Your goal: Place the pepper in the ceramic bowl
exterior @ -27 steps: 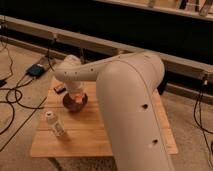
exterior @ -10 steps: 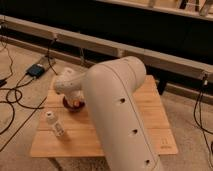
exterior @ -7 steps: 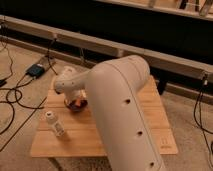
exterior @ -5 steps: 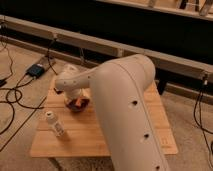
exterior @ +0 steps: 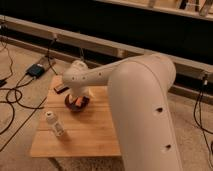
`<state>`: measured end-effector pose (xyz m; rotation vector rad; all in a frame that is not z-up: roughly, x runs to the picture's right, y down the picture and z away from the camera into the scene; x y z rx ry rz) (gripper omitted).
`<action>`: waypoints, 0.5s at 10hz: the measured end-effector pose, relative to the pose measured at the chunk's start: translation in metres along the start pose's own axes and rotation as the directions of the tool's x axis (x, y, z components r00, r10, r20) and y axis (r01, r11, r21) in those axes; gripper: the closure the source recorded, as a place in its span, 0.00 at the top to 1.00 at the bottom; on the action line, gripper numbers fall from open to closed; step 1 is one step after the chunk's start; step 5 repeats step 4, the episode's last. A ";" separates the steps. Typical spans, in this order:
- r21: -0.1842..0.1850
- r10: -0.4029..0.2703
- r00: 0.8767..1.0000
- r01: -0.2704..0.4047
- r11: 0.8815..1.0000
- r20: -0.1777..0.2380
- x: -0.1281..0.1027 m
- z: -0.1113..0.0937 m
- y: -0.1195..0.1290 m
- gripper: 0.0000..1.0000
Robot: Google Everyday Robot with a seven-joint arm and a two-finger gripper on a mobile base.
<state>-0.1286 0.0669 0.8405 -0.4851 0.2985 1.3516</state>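
Observation:
The dark maroon ceramic bowl (exterior: 76, 104) sits on the left rear part of the wooden table (exterior: 95, 130). A small orange piece, the pepper (exterior: 78, 101), shows inside the bowl. My gripper (exterior: 79, 95) hangs from the white wrist directly over the bowl, close to its rim. The wrist and arm hide most of the gripper and the far side of the bowl.
A small clear bottle with a white cap (exterior: 54, 124) stands at the table's front left. A flat dark object (exterior: 61, 89) lies at the table's back left edge. Cables and a dark box (exterior: 37, 70) lie on the floor to the left. My bulky white arm (exterior: 145, 110) covers the table's right side.
The wrist has shifted slightly to the right over the bowl, and the big arm link has swung with it. The bowl and the bottle have not moved.

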 end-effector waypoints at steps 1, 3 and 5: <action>-0.022 -0.004 1.000 0.003 1.000 -0.027 0.007 -0.007 -0.005 0.78; -0.090 -0.005 0.995 -0.004 0.996 -0.104 0.023 -0.026 -0.015 0.78; -0.117 0.001 0.991 -0.017 0.993 -0.137 0.029 -0.032 -0.020 0.78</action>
